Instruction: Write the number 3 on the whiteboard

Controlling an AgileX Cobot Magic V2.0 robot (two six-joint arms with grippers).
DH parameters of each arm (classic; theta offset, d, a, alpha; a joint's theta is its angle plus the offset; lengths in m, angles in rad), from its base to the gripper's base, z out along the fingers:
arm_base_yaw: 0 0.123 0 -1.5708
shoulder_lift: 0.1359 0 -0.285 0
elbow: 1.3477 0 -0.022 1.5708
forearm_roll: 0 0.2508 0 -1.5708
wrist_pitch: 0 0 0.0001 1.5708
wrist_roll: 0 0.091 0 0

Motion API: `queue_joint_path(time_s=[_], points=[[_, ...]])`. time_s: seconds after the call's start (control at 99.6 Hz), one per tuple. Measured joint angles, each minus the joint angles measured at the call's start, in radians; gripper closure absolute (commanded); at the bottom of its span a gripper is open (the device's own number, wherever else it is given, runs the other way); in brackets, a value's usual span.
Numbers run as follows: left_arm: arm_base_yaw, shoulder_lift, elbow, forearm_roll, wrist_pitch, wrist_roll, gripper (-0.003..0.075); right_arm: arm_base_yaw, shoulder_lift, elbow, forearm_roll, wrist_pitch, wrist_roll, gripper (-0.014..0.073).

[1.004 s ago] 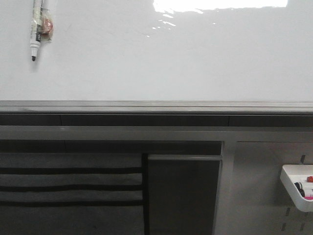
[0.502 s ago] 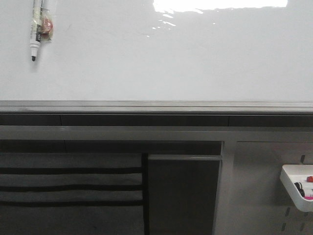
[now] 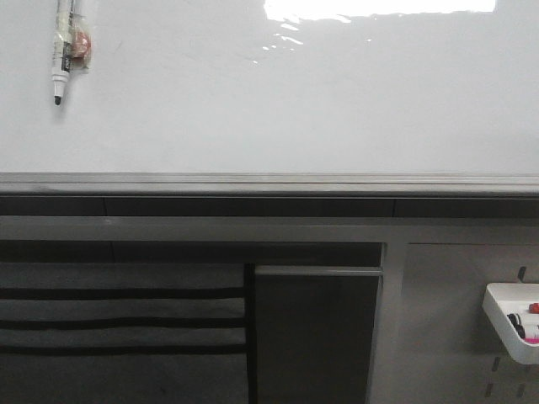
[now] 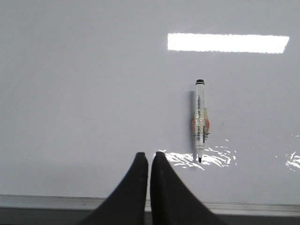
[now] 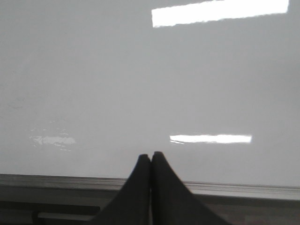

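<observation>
Glossy white whiteboard (image 3: 295, 101) across the upper front view, grey rail (image 3: 269, 182) along its lower edge, glare at twelve o'clock. No number 3 anywhere on it; not one stroke drawn.

Marker (image 3: 61, 52) stuck upright near the eleven o'clock corner, tip down, uncapped by the look of the dark point, something pinkish clipped at mid-barrel. Same marker (image 4: 200, 121) in the left wrist view, at about one o'clock from the left gripper (image 4: 149, 156), well apart from it.

Left gripper pressed together, holding nothing. Right gripper (image 5: 150, 156) likewise pressed together and empty, facing bare board above the rail, no marker in its view.

Compared with the two earlier front frames: nothing shifted. Marker in the same spot, board just as blank, neither arm in the front view.

Probably the very start, then, with the reach not begun. Likely next: spread the left gripper, travel to the marker, pinch the barrel.

White tray (image 3: 510, 321) on the pegboard at four o'clock, small items inside, too small to identify.
</observation>
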Motion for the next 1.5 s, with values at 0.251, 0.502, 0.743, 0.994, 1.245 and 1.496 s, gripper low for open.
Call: queue_joint_path(time_s=[0.251,0.502,0.743,0.994,1.245,1.496], points=[[0.0,0.171,-0.176,0.057,0.106,0.0,0.0738,0.0,0.171,-0.167,0.0,0.064,-0.004,0.0663],[0.0,0.198,-0.182,0.061,0.091,0.0,0.0738,0.0,0.192,-0.169,0.0,0.062,-0.004,0.0663],[0.0,0.198,-0.182,0.061,0.091,0.0,0.0738,0.0,0.192,-0.169,0.0,0.062,-0.006,0.066],[0.0,0.198,-0.182,0.104,0.091,0.0,0.0396,0.0,0.192,-0.169,0.0,0.061,-0.006,0.0179],[0.0,0.198,-0.176,0.141,0.091,0.0,0.0217,0.0,0.192,-0.169,0.0,0.056,-0.006,0.0043],[0.0,0.198,-0.176,0.141,0.091,0.0,0.03,0.0,0.192,-0.169,0.002,0.055,-0.006,0.0043]])
